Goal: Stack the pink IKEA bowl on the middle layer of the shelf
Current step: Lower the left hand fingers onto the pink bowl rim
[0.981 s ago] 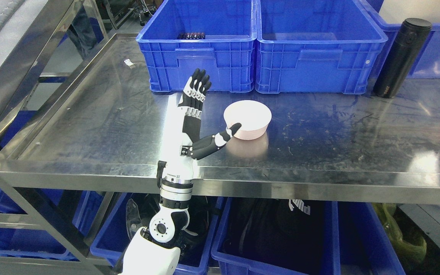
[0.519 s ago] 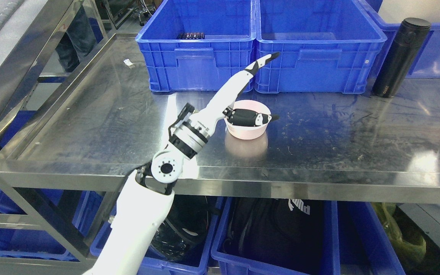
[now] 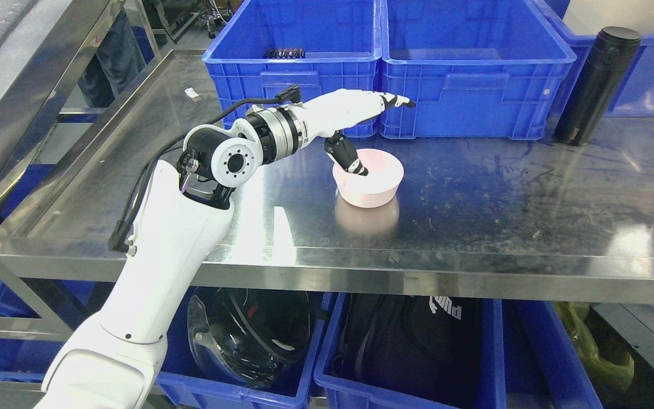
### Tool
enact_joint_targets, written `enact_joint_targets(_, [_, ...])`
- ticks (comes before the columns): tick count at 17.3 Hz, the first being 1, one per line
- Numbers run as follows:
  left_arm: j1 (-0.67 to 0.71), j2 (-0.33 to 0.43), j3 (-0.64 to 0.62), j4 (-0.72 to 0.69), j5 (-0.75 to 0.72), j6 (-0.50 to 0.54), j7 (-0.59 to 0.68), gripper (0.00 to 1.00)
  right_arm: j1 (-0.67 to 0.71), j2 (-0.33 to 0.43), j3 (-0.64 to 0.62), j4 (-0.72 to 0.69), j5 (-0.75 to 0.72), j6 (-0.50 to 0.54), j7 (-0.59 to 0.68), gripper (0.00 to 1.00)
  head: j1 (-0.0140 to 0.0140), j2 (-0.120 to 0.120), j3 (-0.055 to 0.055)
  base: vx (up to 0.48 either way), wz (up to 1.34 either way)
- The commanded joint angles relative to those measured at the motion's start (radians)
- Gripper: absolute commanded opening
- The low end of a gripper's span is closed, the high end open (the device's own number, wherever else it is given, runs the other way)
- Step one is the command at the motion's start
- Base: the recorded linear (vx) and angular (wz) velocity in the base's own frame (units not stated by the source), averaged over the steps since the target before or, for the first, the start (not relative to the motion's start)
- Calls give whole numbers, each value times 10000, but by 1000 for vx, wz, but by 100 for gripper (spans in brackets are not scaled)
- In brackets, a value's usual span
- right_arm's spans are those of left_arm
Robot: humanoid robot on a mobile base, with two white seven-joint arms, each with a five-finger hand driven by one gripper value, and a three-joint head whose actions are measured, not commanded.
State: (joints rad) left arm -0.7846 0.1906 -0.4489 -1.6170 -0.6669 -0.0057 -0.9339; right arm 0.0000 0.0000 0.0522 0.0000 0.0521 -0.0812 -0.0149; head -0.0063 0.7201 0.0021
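The pink bowl (image 3: 375,184) sits upright on the steel shelf top (image 3: 474,216), just in front of the two blue crates. My left arm rises from the lower left and reaches across the shelf. Its hand (image 3: 381,135) hovers over the bowl's left side and is open. The long fingers (image 3: 396,101) stretch out to the right, well above the bowl, and the thumb (image 3: 349,159) points down with its tip inside the near-left rim. Nothing is grasped. The right arm does not show.
Two blue crates (image 3: 298,85) (image 3: 469,85) stand along the back, close behind the bowl. A tall black flask (image 3: 596,85) stands at the back right. A small white scrap (image 3: 192,94) lies back left. Blue bins under the shelf hold a helmet (image 3: 247,335) and a black bag (image 3: 412,346). A person's legs (image 3: 100,74) show at the upper left.
My left arm has swung up from the shelf's front edge and over the top. The hand turned above the bowl, so the thumb now dips into it. The bowl stayed put.
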Motion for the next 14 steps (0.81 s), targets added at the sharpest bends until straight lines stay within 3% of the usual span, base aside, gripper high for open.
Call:
enact_joint_targets(1, [-118,518,-865,2,-970,-710,-800,95,31,-175,0,-175,0,-1,-35,100,0,0,0,0,0])
enact_joint_targets(6, [972,-571,-391,2,-1872,-634,-846,100,31,-175,0,-175,0,-1,-35,100,0,0,0,0,0])
enact_joint_targets(14, [866,-403,-282,323,-3332,-480,-1399,96,31,-175,0,-175,0,-1,-35,100,0,0,0,1,5])
